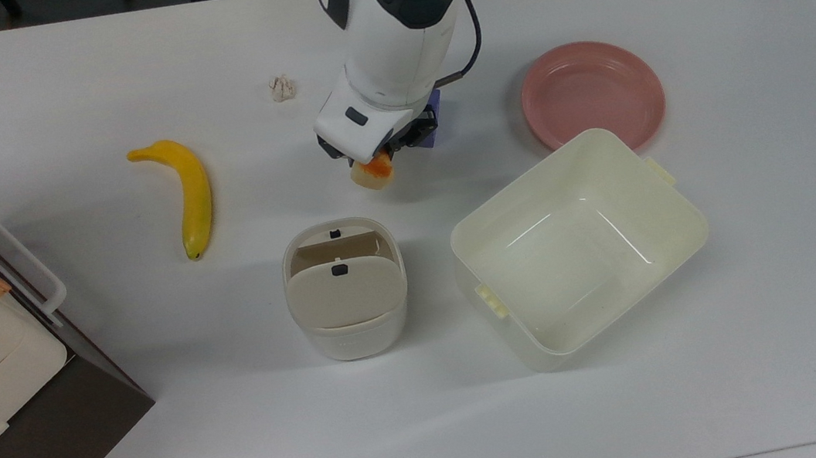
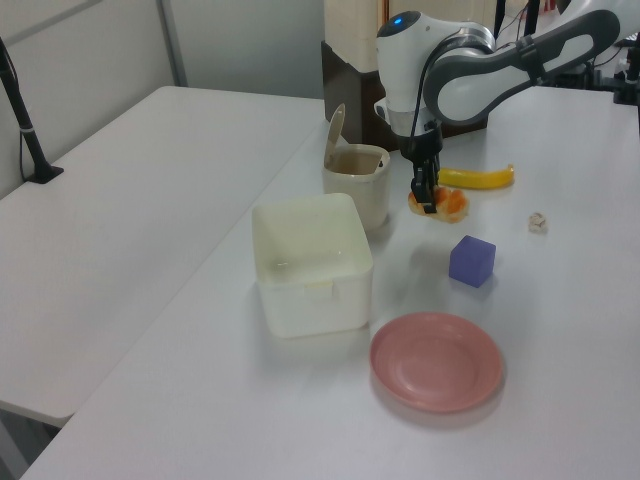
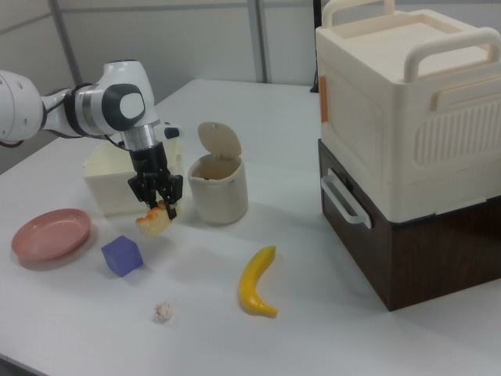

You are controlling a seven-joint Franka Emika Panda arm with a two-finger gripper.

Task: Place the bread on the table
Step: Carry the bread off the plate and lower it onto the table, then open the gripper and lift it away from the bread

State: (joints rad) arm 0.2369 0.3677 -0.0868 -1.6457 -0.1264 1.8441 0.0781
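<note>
A yellow banana (image 1: pixel 192 193) lies at the top view's left, a small paper wad (image 1: pixel 281 88) beyond it. A lidded cream bin (image 1: pixel 344 287) stands beside an open cream tub (image 1: pixel 667 213). The pink plate (image 1: pixel 592 96) sits behind the tub, near a purple cube (image 2: pixel 472 260).

No words, labels, brand names, numbers or signs can be read on anything in these pictures.
</note>
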